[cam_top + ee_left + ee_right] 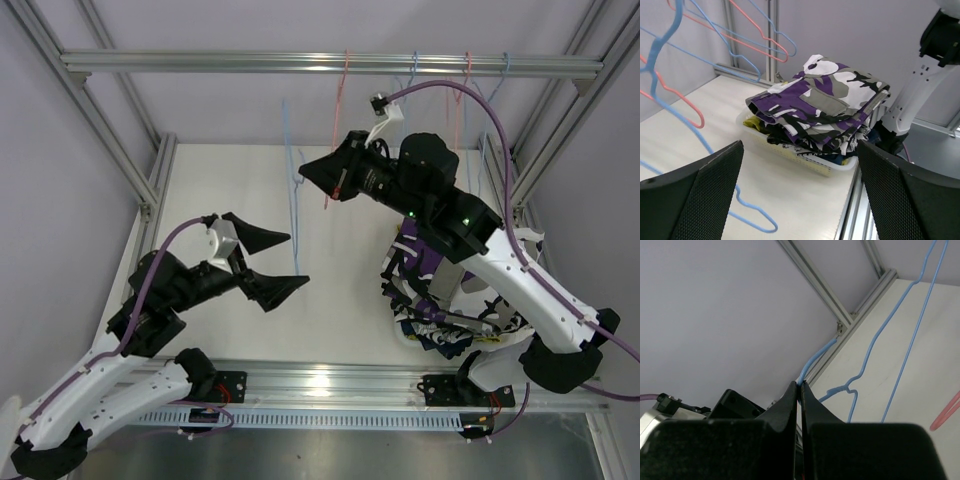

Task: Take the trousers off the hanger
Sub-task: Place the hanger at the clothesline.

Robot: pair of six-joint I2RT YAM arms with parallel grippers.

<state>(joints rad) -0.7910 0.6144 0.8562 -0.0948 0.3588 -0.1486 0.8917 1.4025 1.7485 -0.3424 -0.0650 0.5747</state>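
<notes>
While the left gripper hangs with its jaws spread wide and holding nothing, the right gripper pinches a blue hanger.
Right wrist view: the fingers are pressed together on the blue wire at their tips. The trousers lie folded in a stack in a white basket at the near right of the table, beside the right arm's base. A purple, white and black camouflage pair is on top, with a yellow-green fold low on the stack. Other blue and pink hangers hang bare from the top rail. The left gripper is well apart from the basket.
</notes>
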